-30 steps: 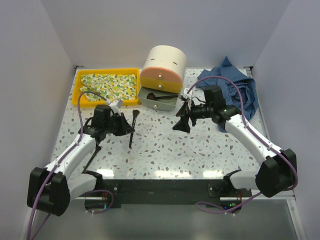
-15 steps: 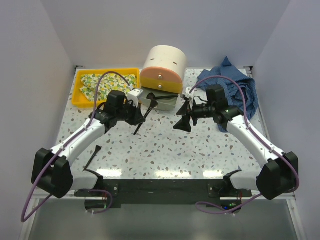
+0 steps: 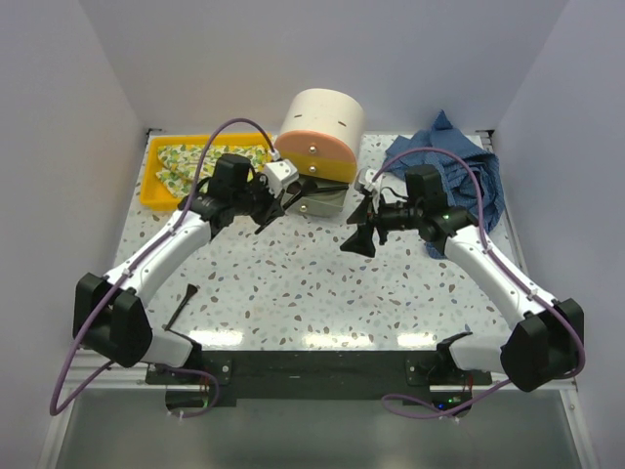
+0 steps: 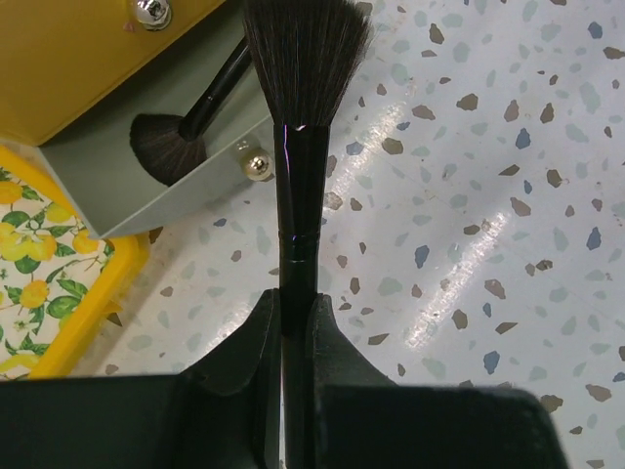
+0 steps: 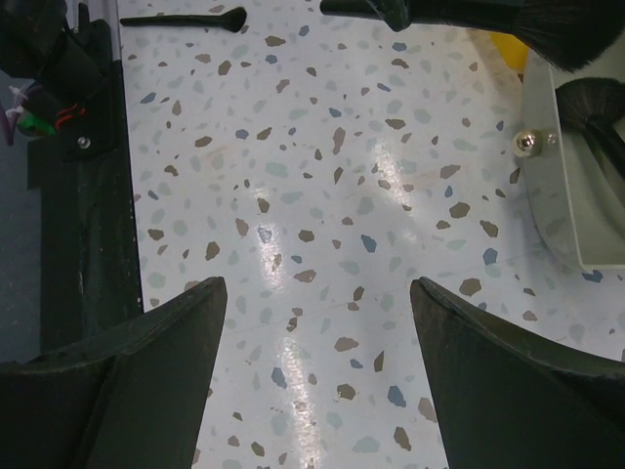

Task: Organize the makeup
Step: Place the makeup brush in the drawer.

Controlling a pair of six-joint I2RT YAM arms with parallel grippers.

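My left gripper (image 3: 278,202) (image 4: 296,311) is shut on the handle of a dark makeup brush (image 4: 296,215). Its flat bristle head (image 4: 305,59) hangs just over the front edge of the open grey drawer (image 3: 323,204) (image 4: 127,200). Another brush (image 4: 171,145) (image 5: 591,98) lies inside that drawer. A third thin brush (image 3: 183,306) (image 5: 186,18) lies on the table near the left arm's base. My right gripper (image 3: 355,237) (image 5: 317,285) hovers open over bare tabletop to the right of the drawer, holding nothing. No palettes or discs show.
The drawer belongs to a cream and pink round organizer (image 3: 318,135) at the back. A yellow tray (image 3: 156,186) with a leaf-patterned cloth (image 3: 186,159) is at back left. A blue cloth (image 3: 459,171) lies at back right. White walls close three sides.
The left arm has carried the brush from the left middle of the table back and right to the drawer's front. The right arm has stayed still.
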